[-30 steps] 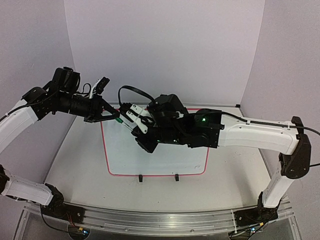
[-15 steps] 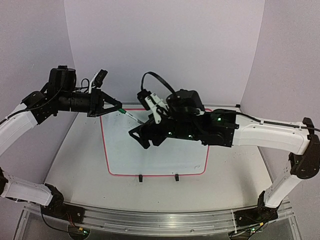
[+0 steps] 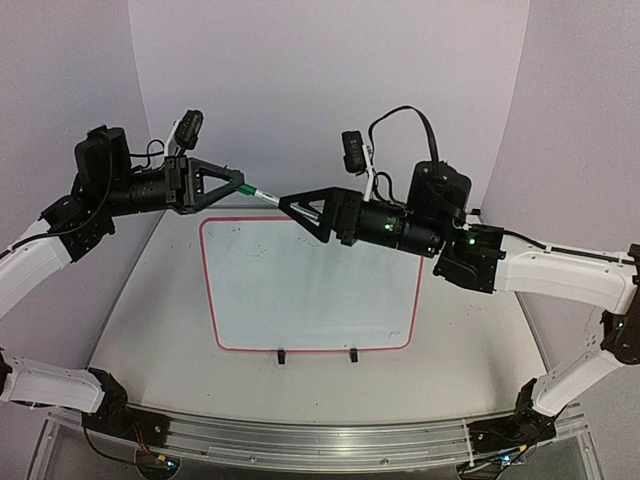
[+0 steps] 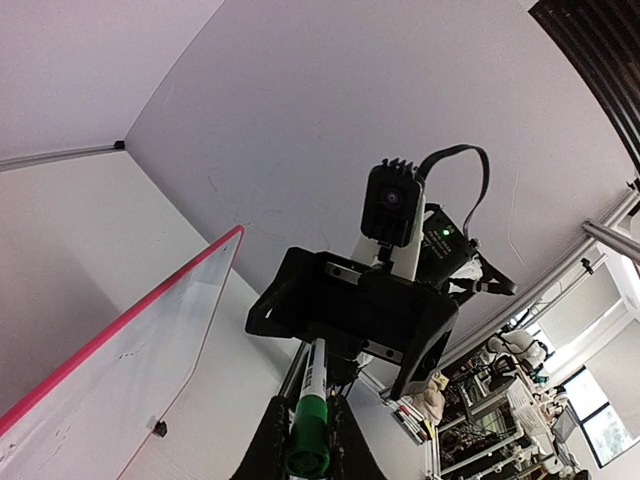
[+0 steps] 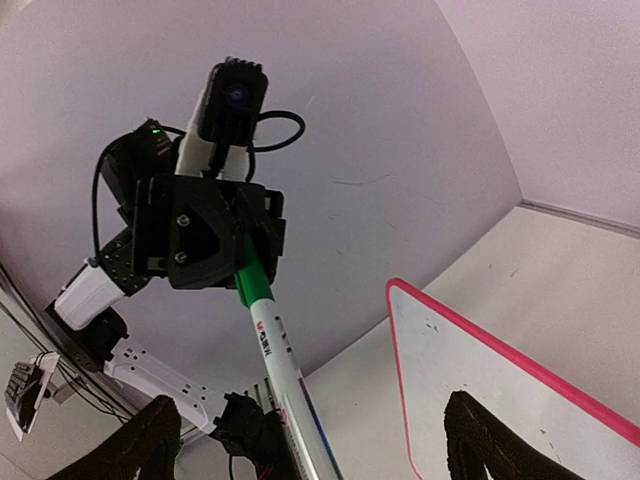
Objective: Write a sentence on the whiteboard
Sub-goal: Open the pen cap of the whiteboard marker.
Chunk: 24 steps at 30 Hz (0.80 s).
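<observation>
The whiteboard (image 3: 310, 300) lies flat on the table (image 3: 150, 310), in the middle between your two arms. Its red-pink frame goes all around it. Its two small black clips (image 3: 282, 355) sit on the long edge nearest to the arm bases. The white face shows a few faint dark specks close to the far edge.

Both of your pincers are raised in the air over the far side of the table, clear of the board. Between them is the marker (image 3: 265, 194), a white barrel with a green end. It lies almost level and reaches from one pincer to the other.

Your left pincer (image 3: 240, 186) is closed tight on the green end. In the left wrist view you see the green part squeezed between the two dark fingers at the bottom of the picture.

Your right pincer (image 3: 288, 205) faces the left one, almost tip to tip, and its jaws are apart. In the right wrist view its two fingers (image 5: 150, 445) stand wide at the bottom corners, and the white barrel passes between them without touching either one. So the marker is carried by your left pincer alone.

Pale lilac walls (image 3: 330, 90) close the scene behind and at the sides. An aluminium rail (image 3: 320, 440) runs along the near edge of the table, where the arm bases are fixed.
</observation>
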Each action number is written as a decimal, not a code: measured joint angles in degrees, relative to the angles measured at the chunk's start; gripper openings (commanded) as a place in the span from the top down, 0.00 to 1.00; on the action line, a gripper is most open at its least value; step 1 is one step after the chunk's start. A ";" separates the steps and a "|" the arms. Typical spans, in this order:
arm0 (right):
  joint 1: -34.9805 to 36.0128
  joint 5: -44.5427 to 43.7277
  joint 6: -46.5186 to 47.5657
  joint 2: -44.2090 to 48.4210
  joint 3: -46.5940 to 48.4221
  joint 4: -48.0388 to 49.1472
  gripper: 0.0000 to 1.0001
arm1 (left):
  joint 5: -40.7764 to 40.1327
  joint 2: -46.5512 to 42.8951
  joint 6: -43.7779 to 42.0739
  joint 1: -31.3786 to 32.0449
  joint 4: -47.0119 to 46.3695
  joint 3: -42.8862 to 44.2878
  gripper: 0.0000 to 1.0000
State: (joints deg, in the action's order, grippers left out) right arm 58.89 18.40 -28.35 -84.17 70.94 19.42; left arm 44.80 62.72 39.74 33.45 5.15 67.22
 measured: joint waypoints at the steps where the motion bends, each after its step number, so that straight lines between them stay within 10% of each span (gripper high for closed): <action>1: 0.00 1.20 -1.25 -0.17 0.00 1.98 0.23 | 0.36 -0.53 0.45 0.00 -0.86 -0.24 1.00; 24: -0.03 10.39 -9.49 -4.18 -0.02 14.64 0.47 | 2.37 0.70 2.55 0.00 -4.14 -0.62 1.00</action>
State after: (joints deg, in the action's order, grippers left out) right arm 58.86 28.80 -37.85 -88.35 70.91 34.06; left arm 47.17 63.42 42.29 33.45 1.01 66.61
